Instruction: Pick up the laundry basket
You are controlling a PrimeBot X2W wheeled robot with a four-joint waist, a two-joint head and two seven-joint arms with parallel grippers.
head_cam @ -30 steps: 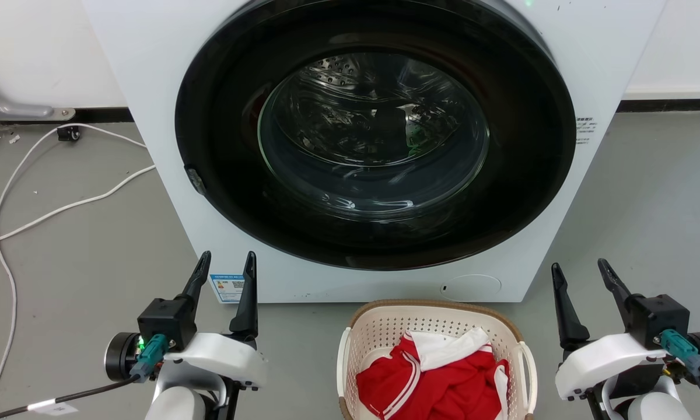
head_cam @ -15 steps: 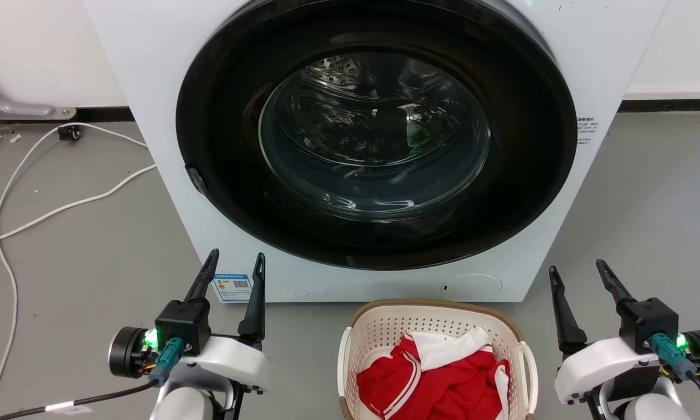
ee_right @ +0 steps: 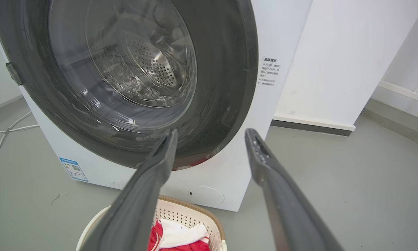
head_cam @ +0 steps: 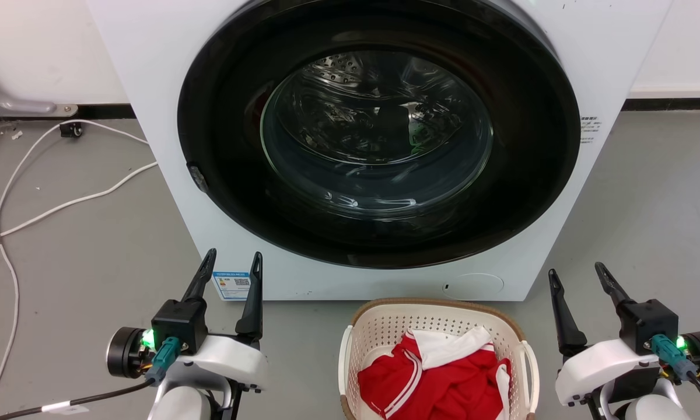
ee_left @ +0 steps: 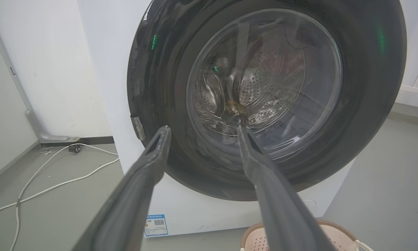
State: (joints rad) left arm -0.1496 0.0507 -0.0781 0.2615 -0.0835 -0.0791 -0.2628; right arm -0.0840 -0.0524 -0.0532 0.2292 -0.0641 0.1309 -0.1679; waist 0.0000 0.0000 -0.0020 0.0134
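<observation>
The laundry basket (head_cam: 385, 328), cream-white and perforated with a brown rim and white side handles, sits on the grey floor just in front of the washing machine, bottom centre of the head view. Red and white clothes (head_cam: 431, 379) lie inside it. Its rim also shows in the left wrist view (ee_left: 338, 234) and the right wrist view (ee_right: 191, 212). My left gripper (head_cam: 234, 259) hovers open to the basket's left, nothing between its fingers. On the basket's right my right gripper (head_cam: 577, 275) is open and empty too.
A white front-loading washing machine (head_cam: 151, 87) with a big dark round door (head_cam: 379, 134), shut, stands right behind the basket. White cables (head_cam: 64, 204) trail over the floor at the left. Bare grey floor lies on both sides of the machine.
My left gripper has stayed where it was. My right gripper has sunk slightly. The basket has stayed put.
</observation>
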